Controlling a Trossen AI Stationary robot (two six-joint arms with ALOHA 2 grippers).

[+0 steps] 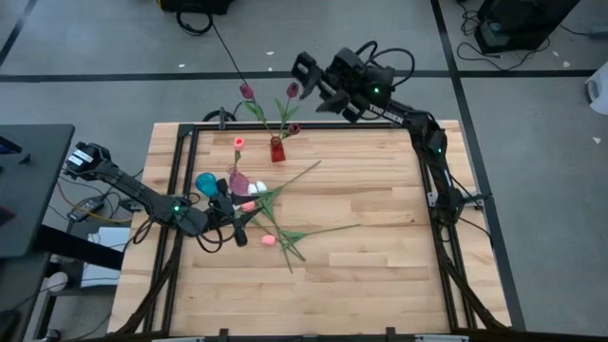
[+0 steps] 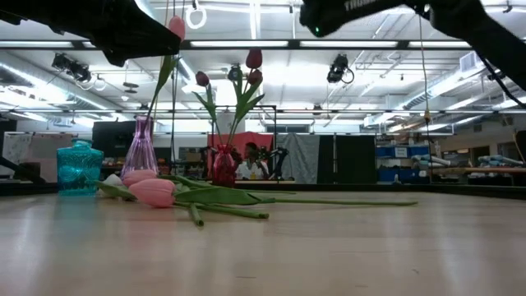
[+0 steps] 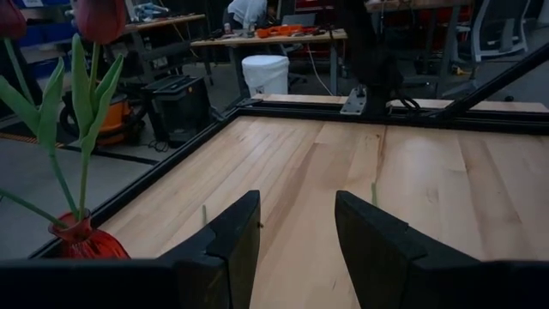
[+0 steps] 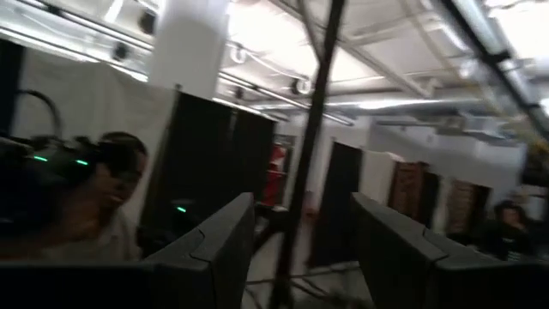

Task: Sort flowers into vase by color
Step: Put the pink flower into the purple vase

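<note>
The pink-headed artificial tulips with thin green stems lie loose on the pale wooden surface, directly beneath and just forward of the left claw. Two white heads lie among them. That claw hangs above the pile, its fingers parted, with nothing between them and touching no stem.

Beside it stands a tall purple glass vase holding one pink tulip, and next to that a squat teal glass jar. Off to the left claw's side, a small red vase holds three dark maroon tulips.

The right claw is raised beyond the surface's far edge, near the maroon heads, its jaws released and empty.
</note>
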